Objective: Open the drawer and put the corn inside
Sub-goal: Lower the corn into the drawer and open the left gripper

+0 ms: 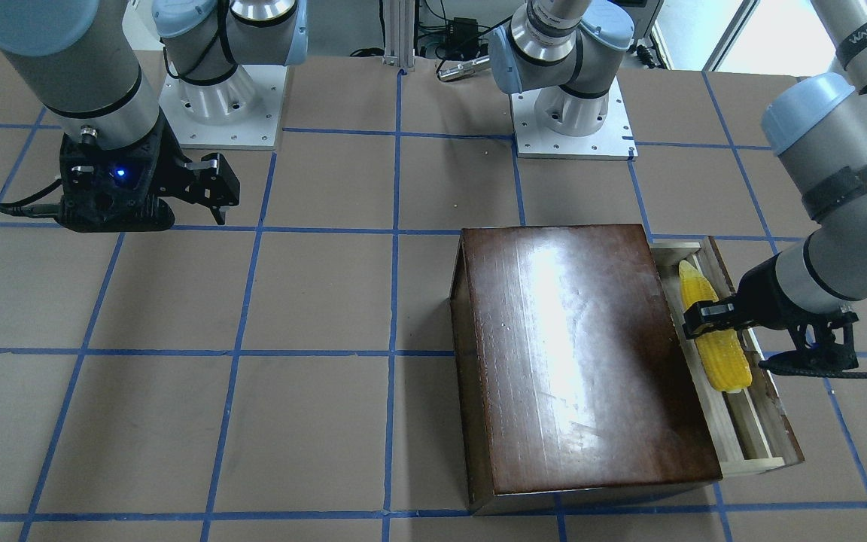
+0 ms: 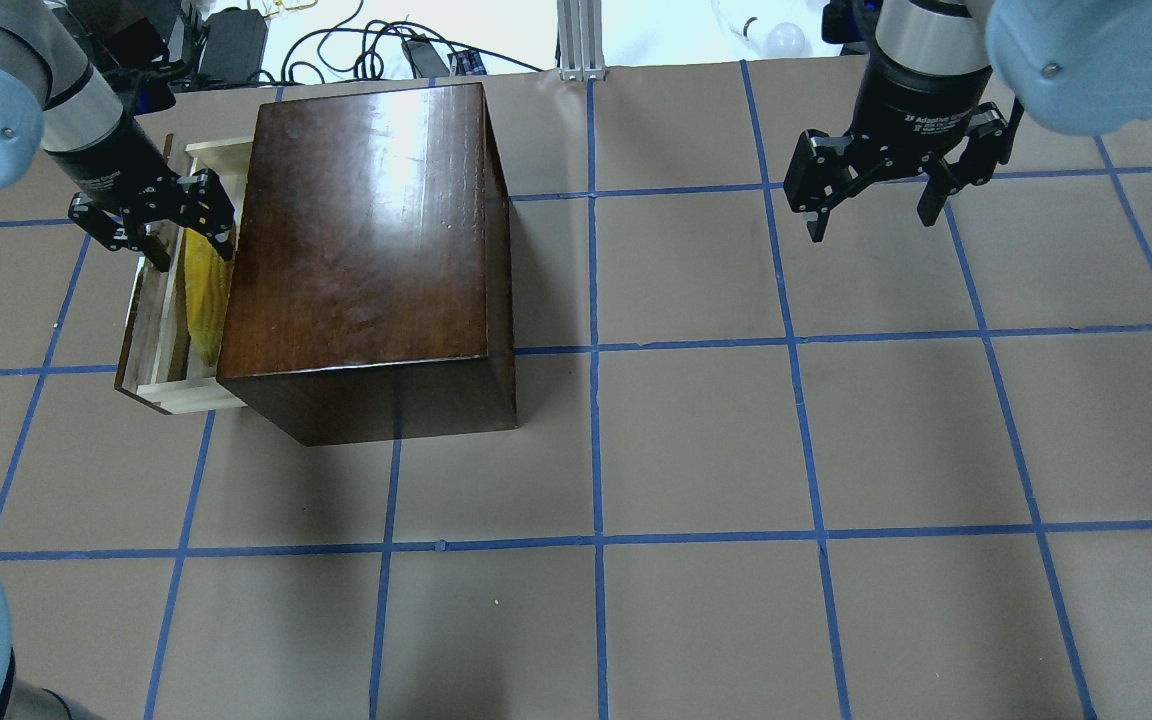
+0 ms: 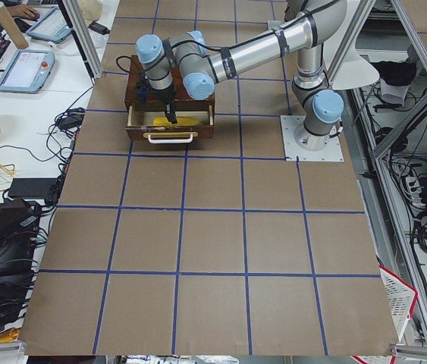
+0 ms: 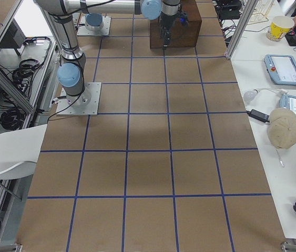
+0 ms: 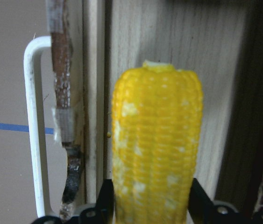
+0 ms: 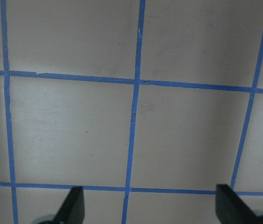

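Observation:
The yellow corn (image 1: 719, 354) lies lengthwise in the pulled-out pale wood drawer (image 1: 772, 429) of the dark-brown box (image 1: 576, 361). My left gripper (image 1: 708, 316) reaches into the drawer, its fingers opening on both sides of the corn's middle. In the left wrist view the corn (image 5: 157, 140) fills the centre between the fingers (image 5: 105, 196), with the white handle (image 5: 31, 130) on the left. From overhead the corn (image 2: 201, 290) shows beside the box (image 2: 366, 230), under my left gripper (image 2: 191, 250). My right gripper (image 2: 871, 225) is open and empty above bare table, far from the box.
The brown table (image 2: 696, 440) carries a blue tape grid. Both arm bases (image 1: 573, 113) are bolted at the robot's edge. The box's side wall stands close against the left gripper. A desk with tablets and cables lies beyond the table side opposite the arm bases.

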Motion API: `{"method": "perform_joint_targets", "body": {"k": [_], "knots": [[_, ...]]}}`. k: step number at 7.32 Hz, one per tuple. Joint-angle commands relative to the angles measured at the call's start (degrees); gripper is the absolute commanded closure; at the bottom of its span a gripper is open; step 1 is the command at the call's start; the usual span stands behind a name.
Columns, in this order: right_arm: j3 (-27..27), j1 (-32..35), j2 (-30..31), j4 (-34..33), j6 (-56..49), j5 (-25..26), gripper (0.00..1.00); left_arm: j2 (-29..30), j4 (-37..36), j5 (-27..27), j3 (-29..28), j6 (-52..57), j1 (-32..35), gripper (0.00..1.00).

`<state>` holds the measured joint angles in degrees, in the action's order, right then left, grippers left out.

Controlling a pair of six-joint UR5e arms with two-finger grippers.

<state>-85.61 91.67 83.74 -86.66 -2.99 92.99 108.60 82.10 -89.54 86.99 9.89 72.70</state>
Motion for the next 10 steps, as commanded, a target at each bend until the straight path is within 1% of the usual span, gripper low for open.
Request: {"method": "perform_joint_targets", "body": {"k": [1, 4, 5, 6, 8, 10], "knots": [[0.0, 0.0, 0.02, 0.0, 0.0, 0.0, 0.0, -0.32, -0.01, -0.02, -0.16, 0.12, -0.01, 0.0], [0.0, 0.0, 0.02, 0.0, 0.0, 0.0, 0.0, -2.6, 0.78, -0.2, -1.12, 0.13, 0.07, 0.0], [0.0, 0.0, 0.02, 0.0, 0.0, 0.0, 0.0, -4.0, 1.04, -0.2, -1.3, -0.22, 0.77, 0.0], [0.0, 0.09, 0.02, 0.0, 0.0, 0.0, 0.0, -6.8, 2.87, 0.06, -1.3, -0.49, 1.82, 0.0], [0.0, 0.09, 0.02, 0.0, 0.0, 0.0, 0.0, -12.69, 4.65, -0.46, -1.21, -4.87, 9.0, 0.0], [0.0, 0.0, -0.07, 0.0, 0.0, 0.0, 0.0, -15.69, 5.52, -0.64, -0.86, -6.9, 14.12, 0.0]]}}
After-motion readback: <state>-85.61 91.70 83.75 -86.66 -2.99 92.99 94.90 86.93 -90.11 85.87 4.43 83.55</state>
